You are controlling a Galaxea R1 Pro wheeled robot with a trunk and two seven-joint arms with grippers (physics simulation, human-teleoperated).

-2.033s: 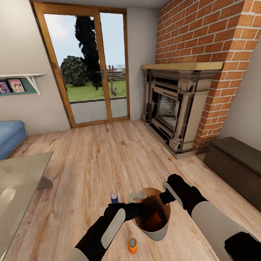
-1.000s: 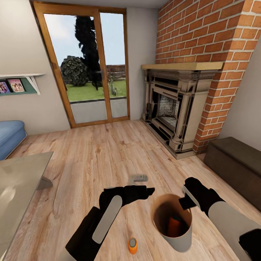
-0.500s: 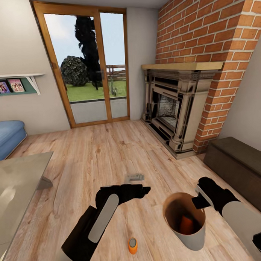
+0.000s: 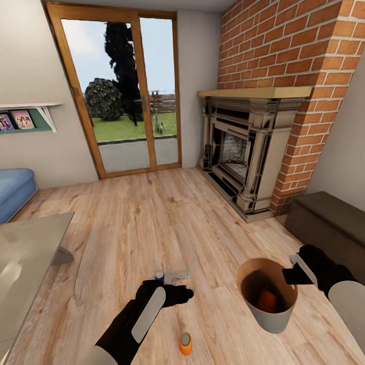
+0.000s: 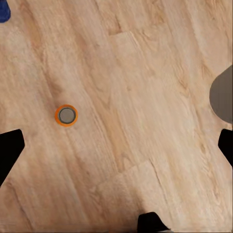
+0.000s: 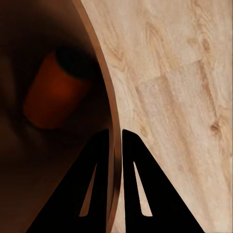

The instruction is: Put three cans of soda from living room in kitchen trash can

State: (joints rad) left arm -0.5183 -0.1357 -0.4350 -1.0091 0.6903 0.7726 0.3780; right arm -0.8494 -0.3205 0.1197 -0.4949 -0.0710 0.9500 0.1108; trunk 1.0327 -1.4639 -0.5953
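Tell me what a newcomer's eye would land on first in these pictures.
Most striking is the red-brick fireplace on the right wall, beside the wood-framed glass doors. Low on the wood floor, the right gripper pinches the rim of the tash can, with one orange can inside. Another orange can and a dark blue can stand on the floor near the left gripper.

Living room: brick fireplace (image 4: 239,159), glass doors (image 4: 121,95)

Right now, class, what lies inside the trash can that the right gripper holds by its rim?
One orange soda can lies inside the trash can, tipped against its brown wall. The can's near wall hides part of the bottom.
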